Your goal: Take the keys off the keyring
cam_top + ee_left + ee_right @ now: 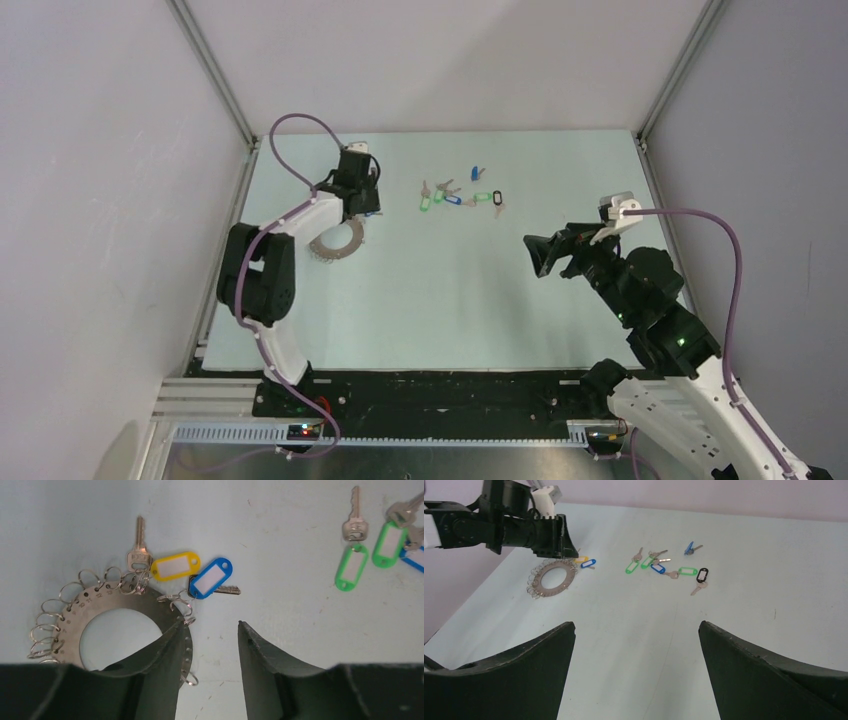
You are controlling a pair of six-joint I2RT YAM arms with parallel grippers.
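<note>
The keyring is a flat silver numbered disc with a fringe of small split rings, lying on the table at the left. Two keys hang on its upper rim: one with a yellow tag and one with a blue tag. My left gripper is open and empty right over the ring's right side; its left finger covers the rim. Several loose keys with green, blue and black tags lie mid-table. My right gripper is open and empty, raised at the right, far from the ring.
Loose keys with green tags lie to the right of my left gripper. A lone blue-tagged key and a black-tagged key lie at the far end of the cluster. White walls and metal frame posts enclose the table.
</note>
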